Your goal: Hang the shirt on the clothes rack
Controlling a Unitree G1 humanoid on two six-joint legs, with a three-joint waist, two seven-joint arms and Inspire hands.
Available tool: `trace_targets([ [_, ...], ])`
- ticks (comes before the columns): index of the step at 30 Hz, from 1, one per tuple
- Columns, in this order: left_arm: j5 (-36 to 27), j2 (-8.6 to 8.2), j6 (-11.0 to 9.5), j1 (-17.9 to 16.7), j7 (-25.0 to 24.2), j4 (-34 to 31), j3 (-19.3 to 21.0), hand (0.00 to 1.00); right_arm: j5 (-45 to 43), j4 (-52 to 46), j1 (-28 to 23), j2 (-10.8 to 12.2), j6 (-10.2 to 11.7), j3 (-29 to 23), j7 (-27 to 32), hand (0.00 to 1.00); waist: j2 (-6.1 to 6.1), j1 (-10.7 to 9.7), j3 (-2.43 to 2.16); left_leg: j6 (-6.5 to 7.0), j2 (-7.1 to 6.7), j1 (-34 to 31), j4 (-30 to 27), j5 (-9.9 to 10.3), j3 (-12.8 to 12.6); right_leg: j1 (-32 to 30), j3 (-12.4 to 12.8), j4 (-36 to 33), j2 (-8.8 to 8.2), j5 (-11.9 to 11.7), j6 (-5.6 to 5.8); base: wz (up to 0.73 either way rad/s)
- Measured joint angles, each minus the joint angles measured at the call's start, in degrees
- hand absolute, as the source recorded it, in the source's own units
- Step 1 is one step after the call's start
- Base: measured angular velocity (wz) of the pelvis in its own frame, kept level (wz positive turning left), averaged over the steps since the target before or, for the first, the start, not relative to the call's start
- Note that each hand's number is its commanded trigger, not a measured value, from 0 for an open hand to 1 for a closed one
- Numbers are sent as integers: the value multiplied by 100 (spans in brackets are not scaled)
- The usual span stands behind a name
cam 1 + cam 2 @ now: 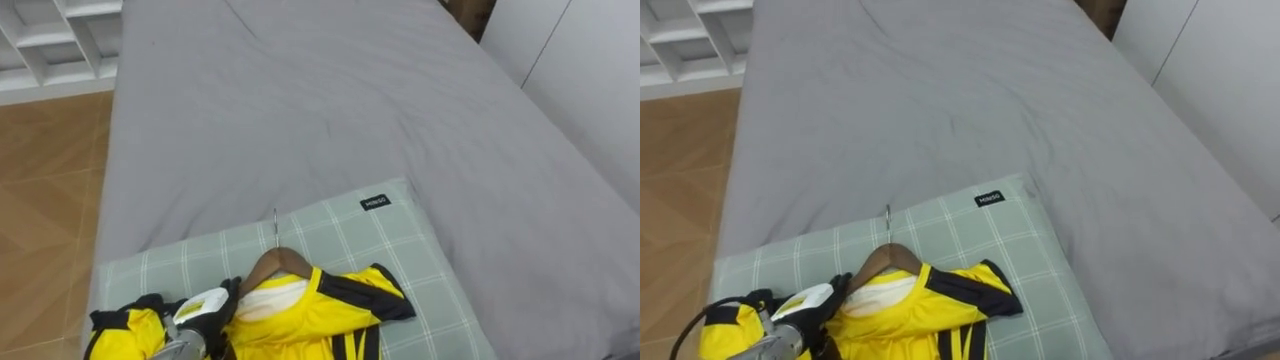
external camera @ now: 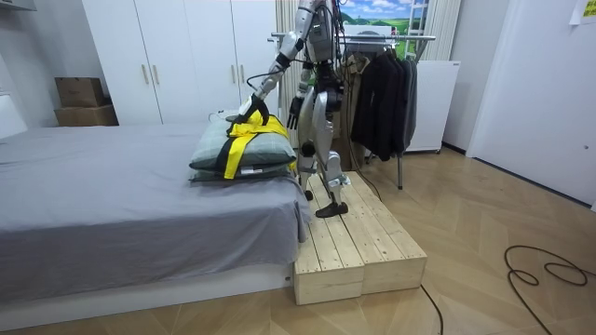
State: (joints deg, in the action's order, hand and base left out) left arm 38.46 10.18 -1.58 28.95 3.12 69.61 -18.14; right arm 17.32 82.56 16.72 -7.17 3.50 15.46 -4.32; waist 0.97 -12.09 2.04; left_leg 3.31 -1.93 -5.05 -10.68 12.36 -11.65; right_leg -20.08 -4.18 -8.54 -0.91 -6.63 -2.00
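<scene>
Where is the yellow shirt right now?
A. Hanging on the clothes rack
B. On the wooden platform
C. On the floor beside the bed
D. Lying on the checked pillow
D: the shirt, with a wooden hanger in its neck, lies on the green checked pillow on the grey bed.

A grey-sheeted bed (image 2: 121, 186) filled the room view from nine o'clock toward the middle, with white wardrobes (image 2: 186, 56) behind it at eleven. Cardboard boxes (image 2: 82, 100) sat at ten, and a pale wooden platform (image 2: 358, 247) touched the bed's end at five, on herringbone wood floor (image 2: 484, 214).
</scene>
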Motion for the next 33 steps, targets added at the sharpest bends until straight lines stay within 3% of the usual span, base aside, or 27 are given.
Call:
trace_targets([
  [1, 1, 1, 5, 0, 0, 18, 2, 0, 0, 0, 4, 0, 0, -1, 5, 0, 6, 1, -4, 0, -1, -1, 7, 1, -3, 1, 7, 0, 1, -1, 6, 0],
  [2, 1, 2, 20, -4, 0, 36, 2, 62, 0, -2, 7, 0, 0, -3, 16, 0, 10, 2, -6, 1, -2, -1, 13, 2, -9, 5, 15, 0, 1, 5, 31, 0],
  [3, -2, 2, 28, 2, 1, 72, 2, 88, 6, -4, 7, 2, -3, -2, 43, 0, 10, 4, -6, 2, -3, -1, 15, 4, -10, 5, 16, 0, 1, -1, 36, 0],
  [5, -2, 4, 27, 3, 9, 126, 2, 100, 17, -6, 7, 2, -48, 1, 56, 0, 9, 6, -6, 1, -3, -2, 10, 6, -11, 5, 16, -1, 2, -10, 30, 0],
  [11, -12, 84, 12, 46, 274, 150, 7, 100, 31, -8, 14, 1, -69, 26, 124, 0, -6, 30, 4, -12, 13, -13, -12, 12, 2, 3, 33, -4, 14, -31, -1, 0],
  [21, -65, 106, -15, 54, 788, 344, 441, 100, 63, -12, -2, -7, -108, 86, 178, 0, 3, 105, 34, -14, 31, -31, 43, 12, 6, -33, 14, 4, 26, -59, -45, 0],
  [26, -73, 103, -24, 54, 863, 357, 440, 100, 86, -31, 20, -6, -106, 88, 170, 0, 65, 143, 67, -14, 30, -92, 47, 12, 2, -104, 3, -1, 29, -59, -45, 0],
  [33, -70, 100, -86, 50, 867, 367, 437, 100, 91, -39, 21, -10, -106, 130, 163, 0, 94, 144, 62, -10, 34, -110, 65, 15, 3, -116, -33, 5, 23, -52, -35, 0],
])
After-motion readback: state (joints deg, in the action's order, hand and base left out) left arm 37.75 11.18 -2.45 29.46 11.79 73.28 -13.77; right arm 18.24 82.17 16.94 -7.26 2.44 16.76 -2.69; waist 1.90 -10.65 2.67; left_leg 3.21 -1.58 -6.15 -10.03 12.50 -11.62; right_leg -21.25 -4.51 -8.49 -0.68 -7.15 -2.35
